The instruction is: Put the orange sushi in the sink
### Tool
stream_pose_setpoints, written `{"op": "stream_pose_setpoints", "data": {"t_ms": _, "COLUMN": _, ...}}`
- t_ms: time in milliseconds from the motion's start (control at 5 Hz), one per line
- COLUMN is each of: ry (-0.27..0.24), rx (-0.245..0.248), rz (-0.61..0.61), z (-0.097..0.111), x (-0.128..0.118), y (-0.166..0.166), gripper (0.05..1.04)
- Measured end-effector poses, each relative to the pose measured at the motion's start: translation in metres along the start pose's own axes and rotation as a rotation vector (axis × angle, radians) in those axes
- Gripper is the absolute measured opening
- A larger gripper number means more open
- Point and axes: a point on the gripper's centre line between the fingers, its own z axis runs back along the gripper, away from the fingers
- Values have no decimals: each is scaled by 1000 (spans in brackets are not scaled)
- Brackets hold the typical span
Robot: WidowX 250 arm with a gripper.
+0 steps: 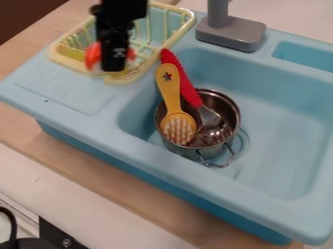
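Black gripper (114,67) hangs pointing down at upper left of view, over the near part of the yellow dish rack (139,75). Orange sushi (92,56) at the rack, partly hidden by the gripper: orange shows on both sides of it, a bit of white lower down. Not in the basin. Jaws: cannot tell how far apart they stand, or whether they have hold of the sushi or are just in front of it.

Rack is at the upper-left end of the light blue toy sink (78,92), just beside the basin, wire-style with upright slots. Ridged drainboard area in front of it, toward the sink's left corner. Grey faucet (231,33) on the sink's back edge, right of the rack. Small rectangular recess in the back rim, right of the faucet.

Basin: metal pot (189,151) near its left end, wire handle at the pot's lower right. In the pot, yellow brush (170,92), white bristles down, star on the handle, leaning up against the left rim. Red-handled metal utensil (184,80) beside it, metal end in the pot, handle tilted up to the rim.

Sink sits on a wood-look bench (58,148). Black bracket (55,237) with a screw at bottom left, dark cable (11,221) beside it.
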Motion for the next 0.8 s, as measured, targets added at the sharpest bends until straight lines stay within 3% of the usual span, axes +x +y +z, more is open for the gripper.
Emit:
{"op": "stream_pose_setpoints", "data": {"t_ms": 200, "ry": -6, "rx": 17, "rz": -92, "z": 14, "x": 30, "y": -19, "gripper": 544}}
{"op": "stream_pose_setpoints", "data": {"t_ms": 600, "ry": -103, "rx": 72, "rz": -361, "z": 37, "x": 87, "y": -62, "gripper": 543}}
{"op": "stream_pose_setpoints", "data": {"t_ms": 800, "ry": -111, "rx": 89, "rz": -493, "z": 34, "x": 115, "y": -84, "gripper": 543}}
